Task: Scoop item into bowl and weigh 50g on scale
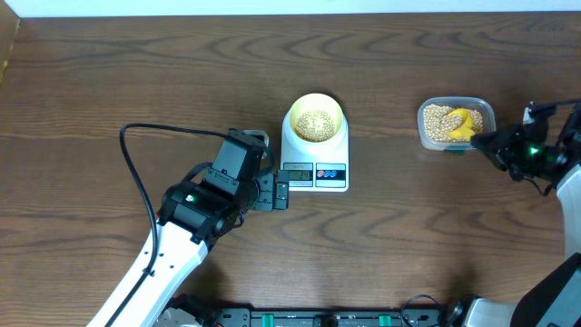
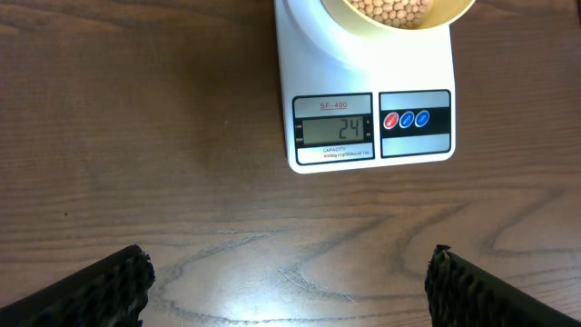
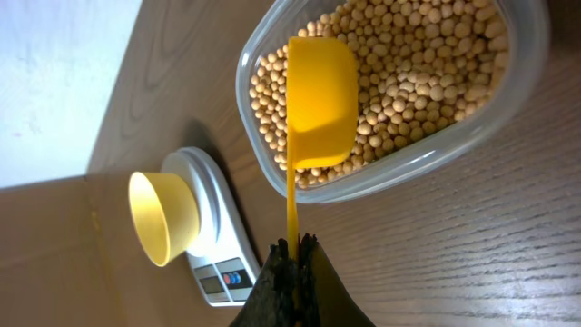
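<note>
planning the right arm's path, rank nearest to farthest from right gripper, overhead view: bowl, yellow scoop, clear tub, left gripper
1. yellow scoop, held in the right gripper
2. clear tub, around the scoop
3. bowl, on the scale
4. left gripper, beyond scale

Overhead, light falls bright and even from above. The scale (image 1: 314, 174) casts only a thin, soft shadow on the wooden table (image 1: 408, 236), and the wood grain around it reads crisp. In the left wrist view a pale sheen lies on the wood just in front of the scale (image 2: 372, 127), whose display is sharp and legible. The left gripper's fingers (image 2: 91, 291), nearer the lens, are dark and slightly soft. In the right wrist view the yellow measuring scoop (image 3: 320, 104) and soybeans (image 3: 427, 64) are sharp and saturated. The scale (image 3: 222, 263) behind them is a little softer, the right gripper (image 3: 292, 247) is dark with little detail, and the pale background beyond the scale is washed out.
</note>
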Tool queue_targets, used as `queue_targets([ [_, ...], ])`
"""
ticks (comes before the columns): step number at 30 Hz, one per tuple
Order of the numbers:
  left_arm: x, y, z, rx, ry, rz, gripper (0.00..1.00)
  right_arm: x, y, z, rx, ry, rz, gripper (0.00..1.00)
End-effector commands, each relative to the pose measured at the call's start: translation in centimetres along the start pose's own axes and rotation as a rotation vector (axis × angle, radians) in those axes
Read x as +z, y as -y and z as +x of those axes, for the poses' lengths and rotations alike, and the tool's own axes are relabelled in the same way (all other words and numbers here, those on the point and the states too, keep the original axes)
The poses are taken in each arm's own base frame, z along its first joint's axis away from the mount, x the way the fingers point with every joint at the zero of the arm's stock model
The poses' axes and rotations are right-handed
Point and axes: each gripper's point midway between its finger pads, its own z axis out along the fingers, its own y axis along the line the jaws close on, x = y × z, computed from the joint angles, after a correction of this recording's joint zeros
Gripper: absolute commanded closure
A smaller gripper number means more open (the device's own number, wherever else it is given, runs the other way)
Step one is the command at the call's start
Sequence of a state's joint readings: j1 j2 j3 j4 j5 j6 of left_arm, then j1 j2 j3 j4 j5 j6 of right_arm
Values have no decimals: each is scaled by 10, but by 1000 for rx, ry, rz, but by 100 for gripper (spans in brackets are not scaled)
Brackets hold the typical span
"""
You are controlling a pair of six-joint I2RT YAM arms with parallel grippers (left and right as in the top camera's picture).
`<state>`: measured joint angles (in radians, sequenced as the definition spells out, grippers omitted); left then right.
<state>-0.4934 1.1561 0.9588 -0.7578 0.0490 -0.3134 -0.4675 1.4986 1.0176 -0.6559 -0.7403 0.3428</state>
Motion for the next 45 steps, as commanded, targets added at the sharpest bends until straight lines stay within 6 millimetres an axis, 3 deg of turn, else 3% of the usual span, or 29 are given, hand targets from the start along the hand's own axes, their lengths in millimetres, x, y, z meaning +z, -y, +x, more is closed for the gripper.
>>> queue_targets([
  [1, 0, -3, -1, 6, 5, -14, 2, -5, 2, -4, 90, 4, -32, 99],
  [23, 0, -3, -1, 6, 5, -14, 2, -33, -9, -14, 163, 18, -237, 99],
  [45, 0, -3, -1, 5, 5, -14, 2, -40, -51, 1, 118, -77, -454, 99],
])
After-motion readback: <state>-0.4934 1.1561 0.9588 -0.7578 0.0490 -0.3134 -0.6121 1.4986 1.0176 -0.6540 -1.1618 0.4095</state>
